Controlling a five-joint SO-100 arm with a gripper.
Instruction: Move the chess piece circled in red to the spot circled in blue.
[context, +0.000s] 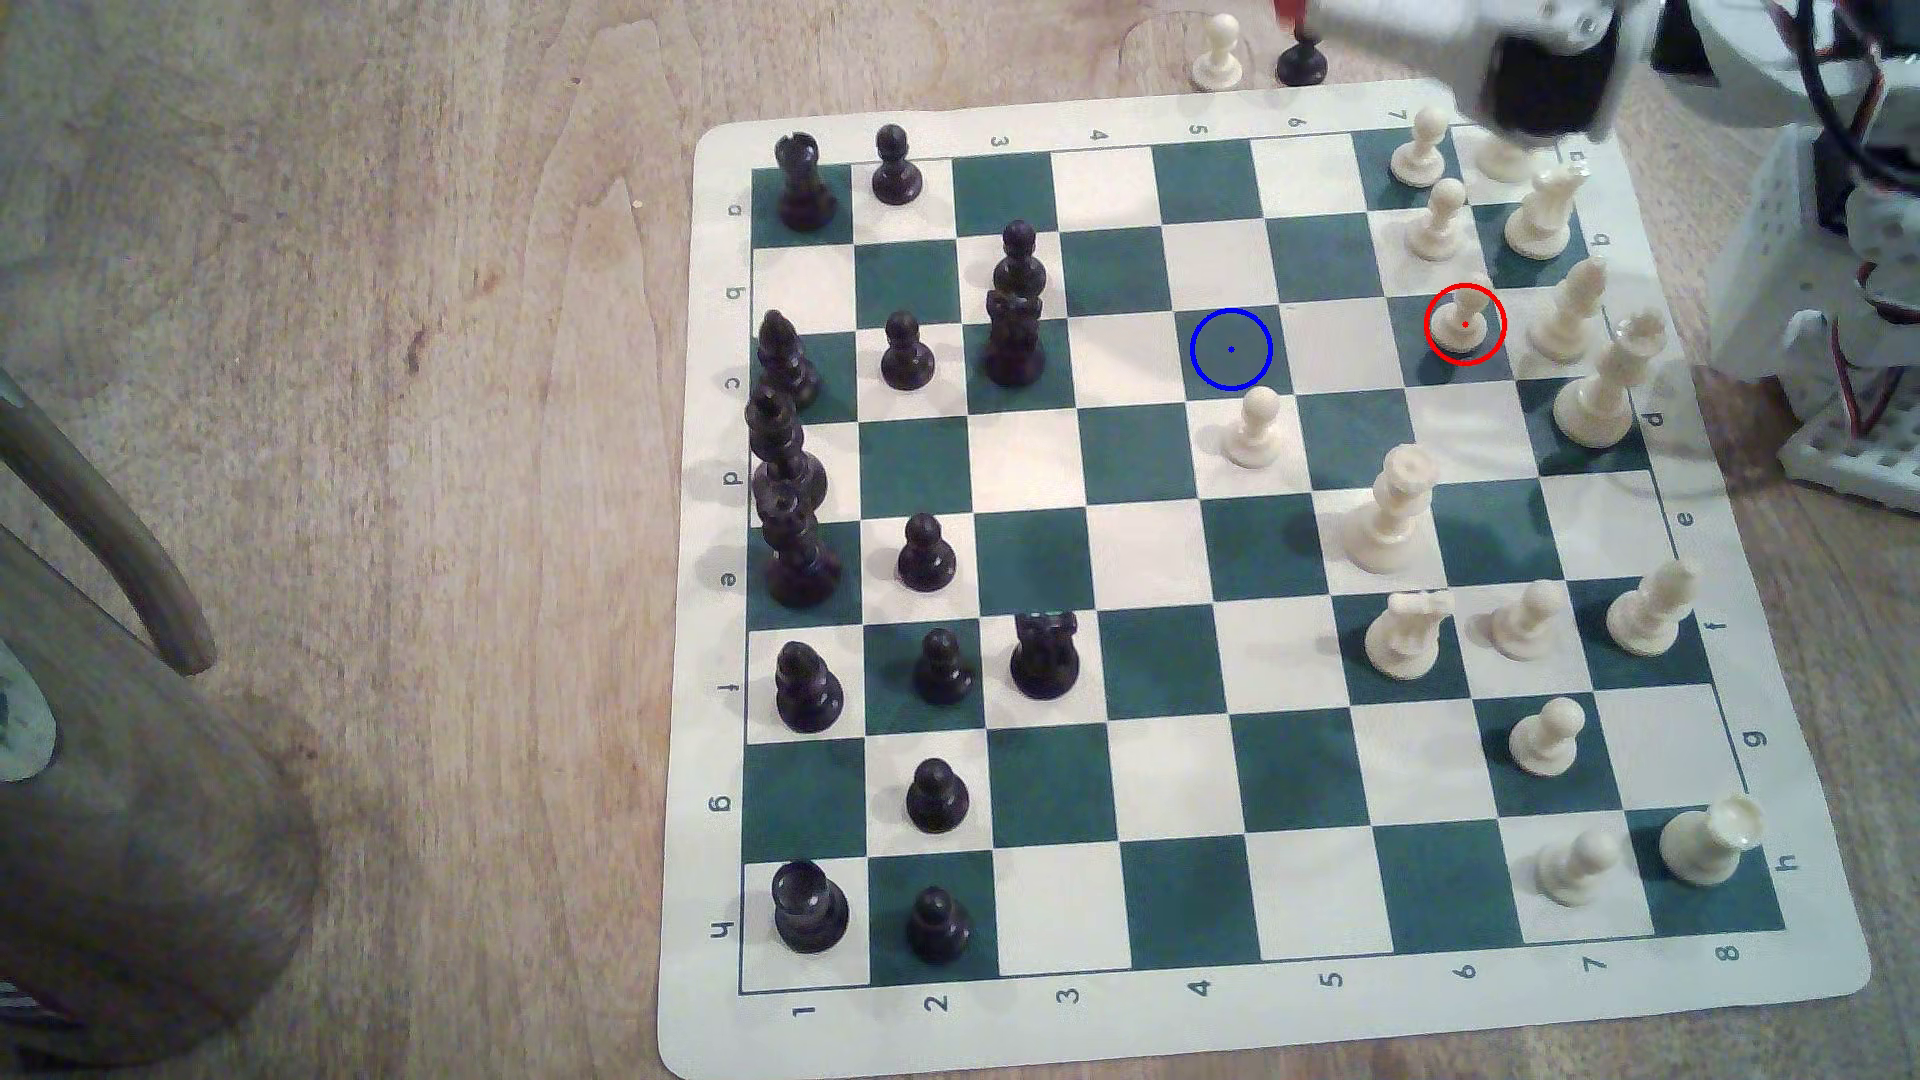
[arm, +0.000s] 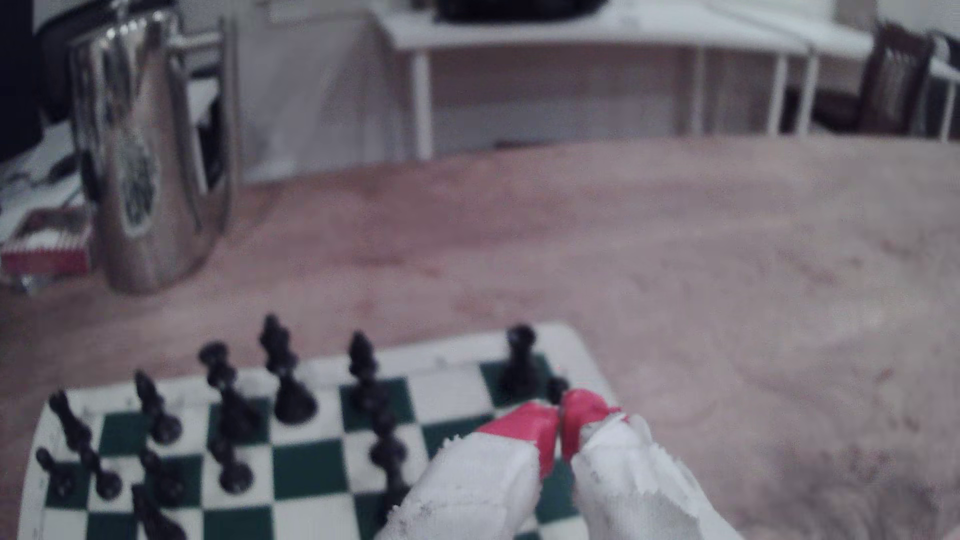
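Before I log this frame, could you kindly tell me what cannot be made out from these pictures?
- Exterior view: the hand is cut off by the top edge; just a blurred red tip of the fingers shows.
- Exterior view: the corner piece is half hidden behind the blurred arm.
- Wrist view: the black pieces are too blurred to show fine detail.
- Wrist view: the pitcher's emblem is unreadable from blur.

The arm (context: 1787, 208) is built of white printed plastic with black servo blocks, and black and red cables loop along its side. Its end effector (arm: 560, 436) has two red-tipped fingers (arm: 524, 431) wrapped in ragged white tape.
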